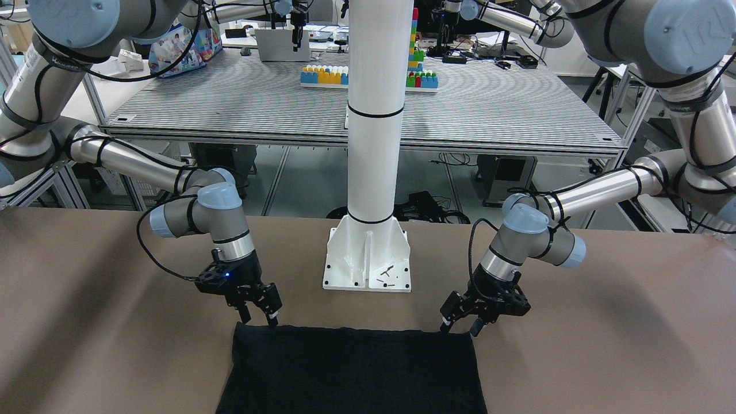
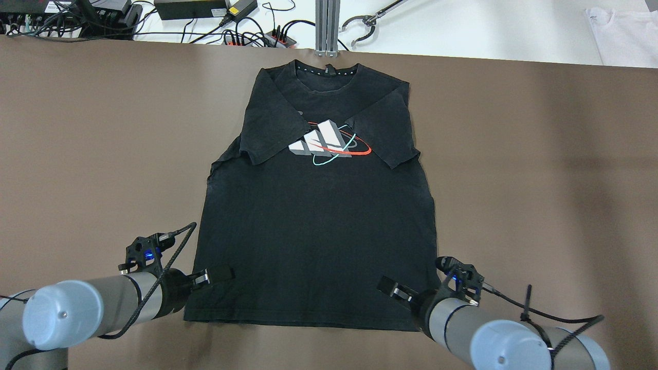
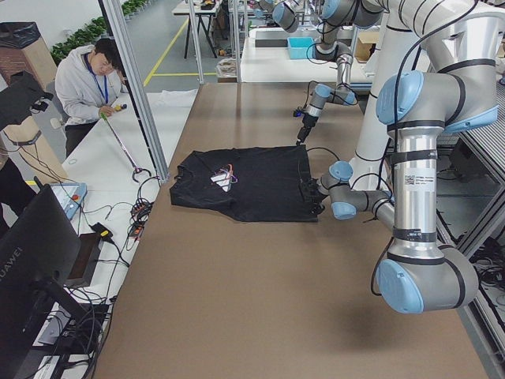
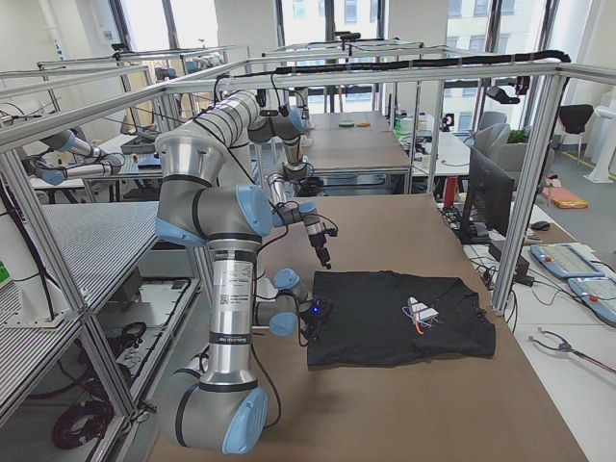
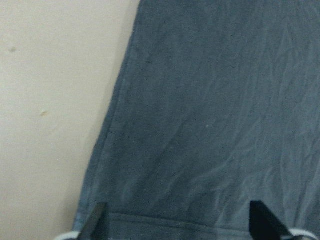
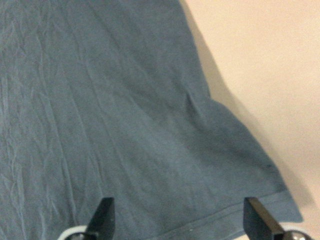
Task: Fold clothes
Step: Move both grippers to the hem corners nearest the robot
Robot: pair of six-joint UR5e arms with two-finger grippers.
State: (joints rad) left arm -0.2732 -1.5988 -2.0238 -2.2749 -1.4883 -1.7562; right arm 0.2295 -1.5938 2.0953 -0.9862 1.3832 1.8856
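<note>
The left gripper (image 1: pixel 460 328) and right gripper (image 1: pixel 260 321), both spread open, hover at the black T-shirt's (image 2: pixel 318 231) hem (image 5: pixel 170 227) corners beneath them (sleeves (image 2: pixel 272 128) already folded in); the hem-to-collar fold remains.

Brown table (image 2: pixel 77 154), black T-shirt (image 2: pixel 318 231), white pole base (image 1: pixel 368 261)

table (image 2: pixel 540 180) open beside shirt (image 2: pixel 318 231); pole (image 1: pixel 374 144) near it

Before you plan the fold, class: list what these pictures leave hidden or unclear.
- T-shirt: front-facing view's bottom edge cuts off collar and sleeves.
- Left tool and right tool: contact with the hem unclear; side views too small, overhead their bodies partly cover the tips.
- Logo: folded-in sleeves cover its edges, overhead.
</note>
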